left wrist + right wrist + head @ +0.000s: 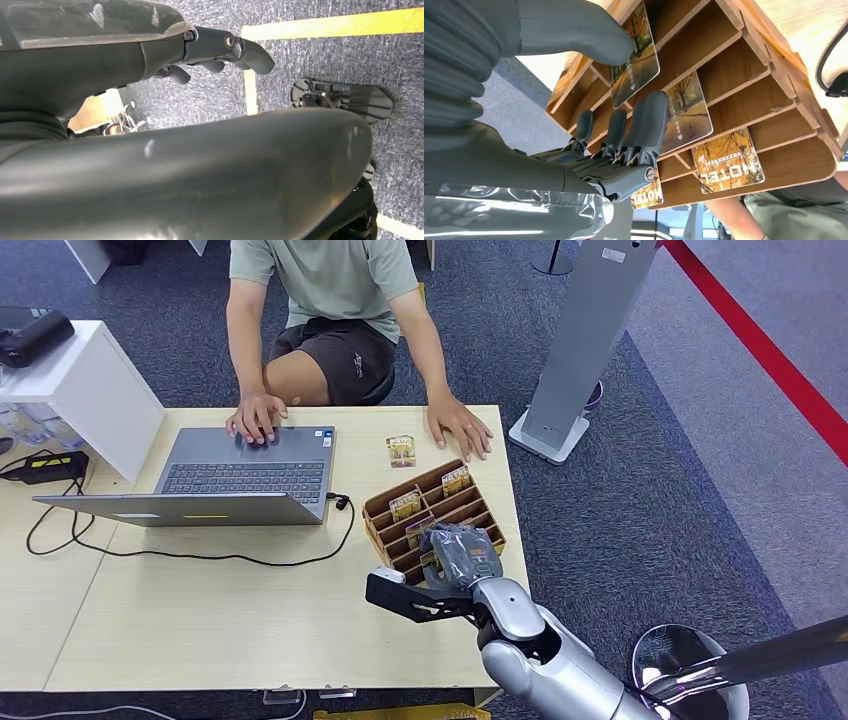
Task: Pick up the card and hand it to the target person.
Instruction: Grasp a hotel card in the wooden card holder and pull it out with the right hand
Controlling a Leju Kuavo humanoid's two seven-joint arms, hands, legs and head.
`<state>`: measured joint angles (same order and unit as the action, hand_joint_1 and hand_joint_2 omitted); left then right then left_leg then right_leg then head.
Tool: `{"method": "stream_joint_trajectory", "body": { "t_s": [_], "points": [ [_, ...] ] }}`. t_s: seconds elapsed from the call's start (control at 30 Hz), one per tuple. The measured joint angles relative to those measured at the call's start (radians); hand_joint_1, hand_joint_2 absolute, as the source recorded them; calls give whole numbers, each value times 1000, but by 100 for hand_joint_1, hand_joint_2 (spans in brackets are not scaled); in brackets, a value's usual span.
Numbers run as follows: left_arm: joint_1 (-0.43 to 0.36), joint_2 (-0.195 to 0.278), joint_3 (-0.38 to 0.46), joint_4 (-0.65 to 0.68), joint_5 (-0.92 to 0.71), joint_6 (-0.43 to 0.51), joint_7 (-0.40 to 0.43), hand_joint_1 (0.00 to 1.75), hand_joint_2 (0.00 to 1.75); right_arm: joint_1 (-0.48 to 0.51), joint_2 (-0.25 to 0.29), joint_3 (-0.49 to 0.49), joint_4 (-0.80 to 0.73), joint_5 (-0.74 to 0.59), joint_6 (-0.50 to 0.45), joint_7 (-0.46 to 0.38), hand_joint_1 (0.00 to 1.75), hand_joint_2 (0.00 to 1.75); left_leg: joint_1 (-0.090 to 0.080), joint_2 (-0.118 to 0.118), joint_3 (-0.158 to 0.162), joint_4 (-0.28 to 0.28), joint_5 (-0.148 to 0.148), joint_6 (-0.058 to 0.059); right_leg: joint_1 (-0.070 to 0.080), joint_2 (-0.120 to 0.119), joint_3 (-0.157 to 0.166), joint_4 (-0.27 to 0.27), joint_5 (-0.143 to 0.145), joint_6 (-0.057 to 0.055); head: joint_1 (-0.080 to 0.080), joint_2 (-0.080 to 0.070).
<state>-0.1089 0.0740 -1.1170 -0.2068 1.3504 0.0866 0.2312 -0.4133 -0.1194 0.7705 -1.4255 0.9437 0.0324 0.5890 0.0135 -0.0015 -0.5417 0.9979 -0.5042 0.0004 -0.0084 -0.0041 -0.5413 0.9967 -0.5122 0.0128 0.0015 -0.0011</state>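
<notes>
Right hand (462, 555) sits over the wooden card rack (383, 515), thumb and fingers (646, 125) straddling a card (634, 57), grip unclear; person (330, 300) at twelve o'clock.

Bare tabletop (200, 620) between laptop (240, 475) and card rack (480, 502)

The pale, light-grained wooden desk (200, 620) carries a brown slotted plywood card rack (385, 532), a silver-grey laptop with a dark grey keyboard (243, 478) and a black cable (200, 556). The rectangular cards printed with an orange-and-yellow autumn-tree pattern (683, 111) carry white lettering, and one more lies flat on the desk (400, 451). The right hand (462, 554) is grey with darker grey fingers (647, 122) on a silver arm; the carpet (640, 510) is speckled blue-grey with a red barrier belt above it, and in the left wrist view yellow lines (340, 22).
</notes>
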Motion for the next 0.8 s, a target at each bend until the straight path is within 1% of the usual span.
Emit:
{"method": "stream_joint_trajectory", "body": {
  "t_s": [0.07,0.33,0.47,0.63,0.73,0.8],
  "points": [
    [0,0,0,0,0,0,0,0,0,0,1,1,6,0,0,0,89,175,0,0,0,0,0,0,0,0,0,0,0,0,0,0],
    [0,0,0,0,-3,-2,-1,0,0,1,3,1,22,-2,-3,0,81,175,0,0,0,0,0,0,0,0,0,0,0,0,0,0],
    [0,0,0,0,-4,-3,-2,0,0,4,3,1,30,-3,-3,0,83,175,0,0,0,0,0,0,0,0,0,0,0,0,0,0],
    [0,0,0,0,-5,-3,-2,0,0,8,3,1,35,-3,-3,0,82,175,0,0,0,0,0,0,0,0,0,0,0,0,0,0],
    [0,0,0,0,-5,-3,-2,0,0,8,3,1,37,-5,-3,0,87,175,0,0,0,0,0,0,0,0,0,0,0,0,0,0],
    [0,0,0,0,-6,-3,-2,0,0,9,3,1,38,-7,-3,0,96,175,0,0,0,0,0,0,0,0,0,0,0,0,0,0]
  ]
}}
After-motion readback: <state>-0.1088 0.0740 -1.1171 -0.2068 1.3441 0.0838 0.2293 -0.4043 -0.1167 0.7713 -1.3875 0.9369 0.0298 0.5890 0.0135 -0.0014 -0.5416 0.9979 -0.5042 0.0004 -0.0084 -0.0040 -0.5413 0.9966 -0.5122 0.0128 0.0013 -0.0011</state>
